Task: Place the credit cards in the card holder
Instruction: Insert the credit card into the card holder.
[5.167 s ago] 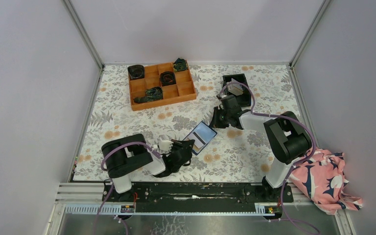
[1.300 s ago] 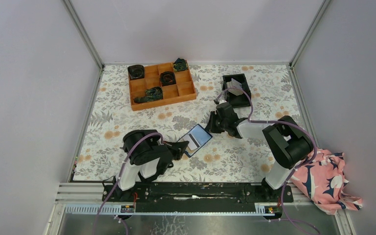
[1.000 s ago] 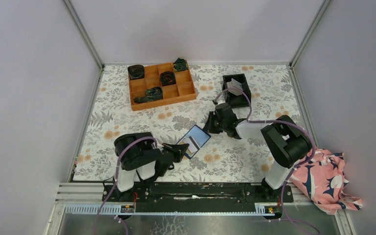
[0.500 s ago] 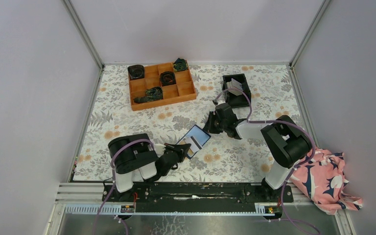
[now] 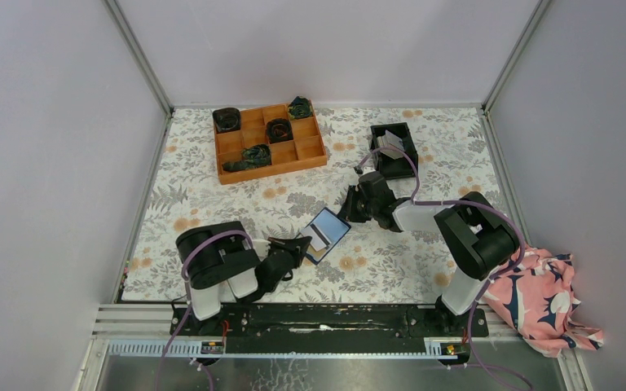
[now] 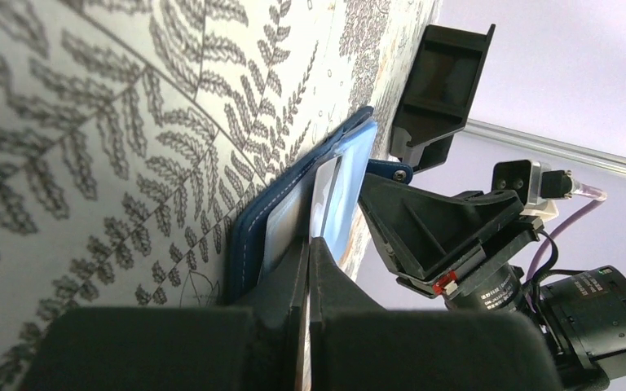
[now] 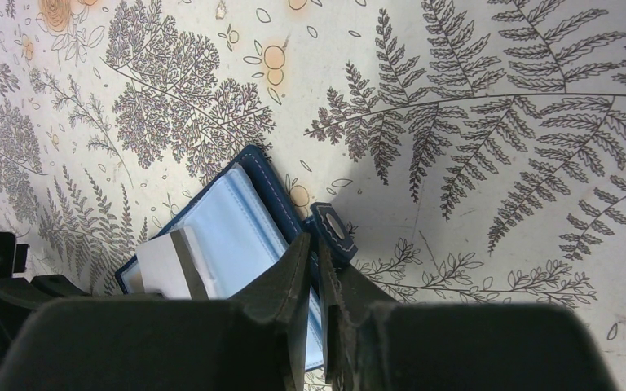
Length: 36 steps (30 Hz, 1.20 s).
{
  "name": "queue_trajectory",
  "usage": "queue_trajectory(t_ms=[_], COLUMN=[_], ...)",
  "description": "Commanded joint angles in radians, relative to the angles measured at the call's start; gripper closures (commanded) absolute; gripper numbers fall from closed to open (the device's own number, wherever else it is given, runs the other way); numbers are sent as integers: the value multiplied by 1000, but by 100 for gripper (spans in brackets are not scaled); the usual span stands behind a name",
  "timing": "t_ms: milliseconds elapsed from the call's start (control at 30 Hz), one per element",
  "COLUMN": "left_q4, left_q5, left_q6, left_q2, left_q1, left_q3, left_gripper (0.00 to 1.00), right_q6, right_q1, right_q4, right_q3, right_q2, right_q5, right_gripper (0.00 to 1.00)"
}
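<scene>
The card holder (image 5: 328, 228), a navy wallet with a light blue inside, lies open mid-table. My right gripper (image 5: 345, 213) is shut on its far-right edge, beside the snap tab (image 7: 331, 227). My left gripper (image 5: 301, 244) is shut on a grey-white credit card with a dark stripe (image 5: 317, 239), its front edge at the wallet's near-left end. In the right wrist view the card (image 7: 161, 262) lies on the blue lining (image 7: 232, 236) between my right gripper (image 7: 316, 238) and the left one. In the left wrist view my left gripper (image 6: 310, 241) pinches the card (image 6: 324, 195) edge-on against the wallet (image 6: 271, 218).
A black square bin (image 5: 399, 160) with more cards (image 5: 390, 143) stands behind the right arm. An orange compartment tray (image 5: 301, 151) with dark items sits at the back left. A pink patterned cloth (image 5: 540, 298) lies off the table at right.
My left arm has swung its elbow leftward and kept the card at the wallet's near-left end. My right gripper has stayed shut on the wallet.
</scene>
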State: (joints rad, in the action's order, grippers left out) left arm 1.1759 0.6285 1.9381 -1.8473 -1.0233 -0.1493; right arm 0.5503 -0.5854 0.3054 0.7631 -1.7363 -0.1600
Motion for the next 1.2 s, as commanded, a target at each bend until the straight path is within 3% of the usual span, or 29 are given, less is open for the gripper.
queue_trajectory(t_ms=[0,367,867,1167], left_q4=[-142,-67,-105,-376], left_q5=[-1,-56,2,80], left_q6=[-96,-177,-125,-116], left_q2=[-24,-102,-115,-18], left_q1=[26,29,5,-50], left_q3=[31,-29,-47,-147], left_gripper=[100,100,100,96], right_q6=[-16,-14,-10,2], right_q1=[-27,-28,-33,-53], right_q4=[-154,-151,-152,-150], right_q3=[-48,-57,-68,-70], right_q2=[-58,-53,-36,-34], right_q5=[-19,-19,-16,-13], right_gripper=[84,84,84,84])
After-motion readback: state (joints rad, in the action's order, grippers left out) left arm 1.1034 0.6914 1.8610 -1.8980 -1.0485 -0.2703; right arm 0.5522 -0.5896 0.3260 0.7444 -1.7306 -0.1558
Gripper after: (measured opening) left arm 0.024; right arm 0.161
